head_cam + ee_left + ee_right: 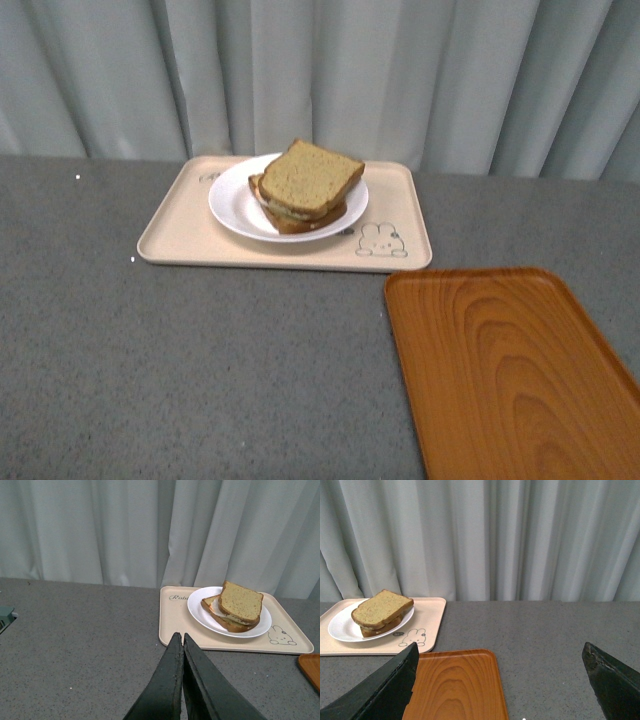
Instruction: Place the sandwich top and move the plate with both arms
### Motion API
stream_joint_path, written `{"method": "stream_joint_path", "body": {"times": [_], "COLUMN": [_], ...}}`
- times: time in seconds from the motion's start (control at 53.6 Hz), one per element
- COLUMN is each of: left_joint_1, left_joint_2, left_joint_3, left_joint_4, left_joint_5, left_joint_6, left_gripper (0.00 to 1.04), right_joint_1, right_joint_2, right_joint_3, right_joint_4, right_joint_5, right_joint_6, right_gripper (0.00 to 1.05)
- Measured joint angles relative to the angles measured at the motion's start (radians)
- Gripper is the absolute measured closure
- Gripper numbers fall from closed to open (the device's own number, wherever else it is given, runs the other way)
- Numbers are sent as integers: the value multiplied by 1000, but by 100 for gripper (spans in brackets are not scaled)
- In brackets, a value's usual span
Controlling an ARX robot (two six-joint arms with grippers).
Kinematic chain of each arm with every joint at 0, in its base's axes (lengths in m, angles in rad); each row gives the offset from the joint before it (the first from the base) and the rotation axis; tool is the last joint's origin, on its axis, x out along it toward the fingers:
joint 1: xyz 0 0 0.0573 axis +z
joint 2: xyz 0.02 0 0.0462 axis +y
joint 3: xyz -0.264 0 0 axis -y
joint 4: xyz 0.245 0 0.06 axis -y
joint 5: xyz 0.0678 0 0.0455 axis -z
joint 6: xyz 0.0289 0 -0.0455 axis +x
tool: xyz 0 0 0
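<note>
The sandwich top (309,177), a plain tan speckled slice with a brown crust, lies tilted on the stacked sandwich on the round white plate (232,205). It also shows in the left wrist view (241,601) and the right wrist view (381,607). The plate (200,614) (339,625) sits on the beige rabbit-print tray (180,235). Neither arm shows in the front view. My left gripper (179,639) is shut and empty, just short of the beige tray's near edge. My right gripper (500,652) is open and empty over the grey table.
An orange-brown wood-grain tray (505,370) lies at the front right, empty; it also shows in the right wrist view (455,685). The beige tray (172,625) (427,620) is near the back. Grey curtains (400,70) hang behind the grey table (200,380).
</note>
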Motion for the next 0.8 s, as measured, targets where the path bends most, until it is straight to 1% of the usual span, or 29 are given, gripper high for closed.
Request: {"method": "stream_joint_path", "body": {"times": [0.093, 0.559, 0.802], "left_joint_1": [0, 0, 0], "left_joint_2": [-69, -266, -323], "left_joint_3": [0, 0, 0], "left_joint_4": [-64, -256, -314], "left_joint_5": [0, 0, 0], "left_joint_6": [0, 0, 0], "left_gripper": [101, 101, 101], "right_joint_1": [0, 0, 0], "right_joint_2": [0, 0, 0], "right_joint_3": [0, 0, 0], "right_joint_4": [0, 0, 0], "right_joint_5": [0, 0, 0], "right_joint_6": [0, 0, 0], "right_gripper": [9, 9, 9]}}
